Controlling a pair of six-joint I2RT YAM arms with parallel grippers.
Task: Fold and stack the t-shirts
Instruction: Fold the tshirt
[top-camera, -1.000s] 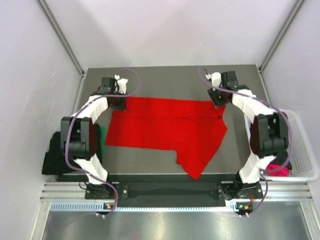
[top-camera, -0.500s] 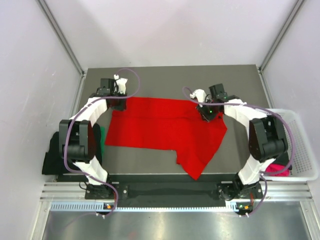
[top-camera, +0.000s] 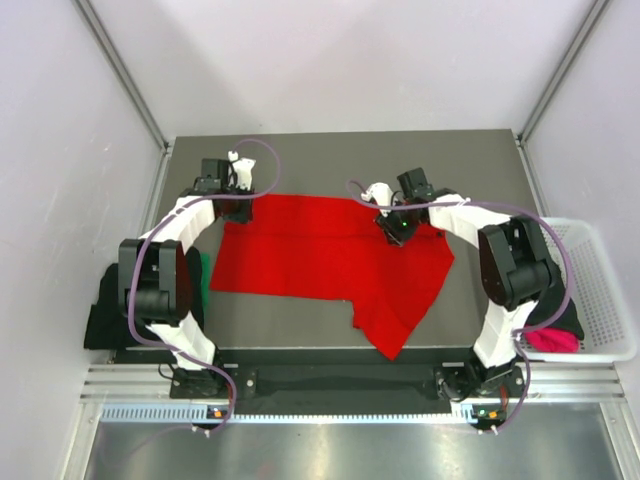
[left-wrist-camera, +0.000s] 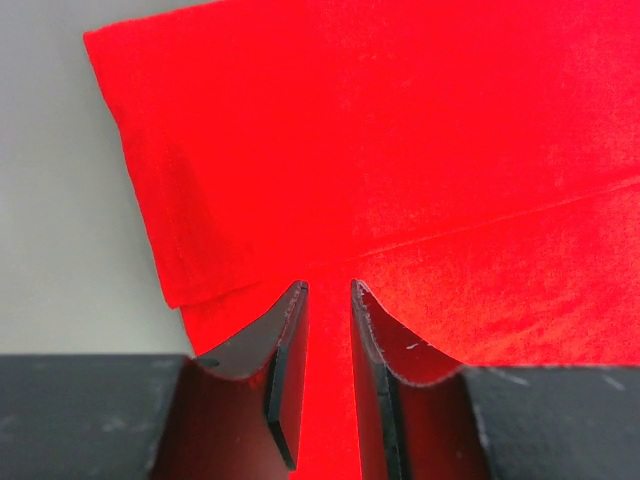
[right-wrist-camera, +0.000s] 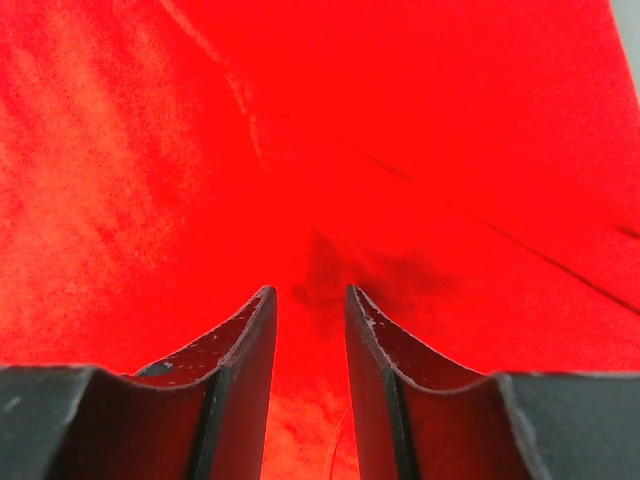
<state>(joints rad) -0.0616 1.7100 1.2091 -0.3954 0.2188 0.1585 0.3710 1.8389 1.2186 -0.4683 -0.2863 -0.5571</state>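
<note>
Wrist views alone show each narrow finger gap filled with red; a grasp cannot be told. From above, the bright red cloth t-shirt (top-camera: 330, 260) is seen spread flat, the left gripper (top-camera: 232, 207) at its far left corner and the right gripper (top-camera: 395, 228) over its right part. A magenta-pink shirt (top-camera: 553, 340) is kept in the white mesh plastic basket (top-camera: 605, 300).

A bright red t-shirt (top-camera: 330, 260) lies spread flat, one flap reaching nearward.

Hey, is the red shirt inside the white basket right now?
No, the red shirt lies spread on the table, while the white basket sits off to the right with pink cloth in it.
</note>
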